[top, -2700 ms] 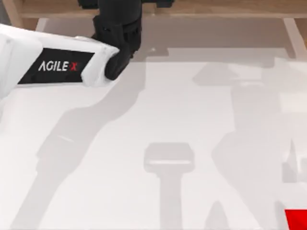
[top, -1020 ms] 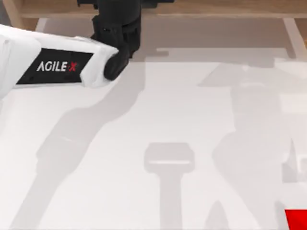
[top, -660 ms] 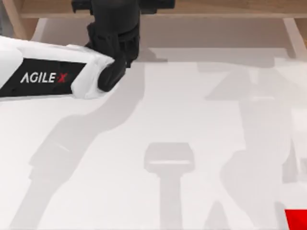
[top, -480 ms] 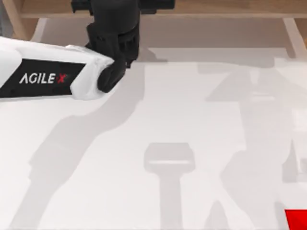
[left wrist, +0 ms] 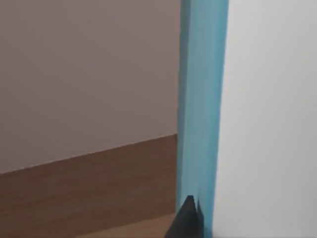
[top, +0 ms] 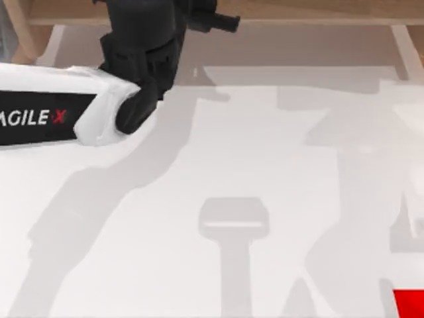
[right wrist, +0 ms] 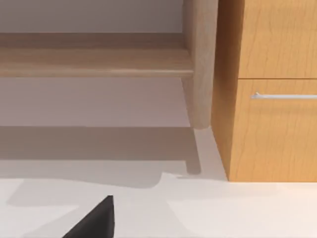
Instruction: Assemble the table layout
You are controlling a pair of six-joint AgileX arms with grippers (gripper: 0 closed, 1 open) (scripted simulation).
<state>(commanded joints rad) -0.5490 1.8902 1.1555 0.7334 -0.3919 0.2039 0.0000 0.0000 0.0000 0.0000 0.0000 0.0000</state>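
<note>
Left arm (top: pixel 53 119) is pulling back toward the top view's left; its black wrist (top: pixel 139 46) has swung since a second ago, and a black piece (top: pixel 215 21) now pokes out toward the shelf frame (top: pixel 298 10) at the far edge.

Left gripper: can't tell how far the fingers are open, or whether they hold anything. In the left wrist view one dark fingertip (left wrist: pixel 185 220) sits right against a tall blue panel (left wrist: pixel 200 99), with brown wood just beside it.

Right wrist view shows a dark fingertip (right wrist: pixel 96 220) low over the table (top: pixel 218 146), facing the wooden cabinet (right wrist: pixel 272 89) and its drawer handle (right wrist: pixel 285 95). Finger state: can't tell.

The table spreads under both arms, with a red object (top: pixel 409 303) at its near right corner.

Read: the left arm is repositioning at the shelf, and the layout looks barely started.
</note>
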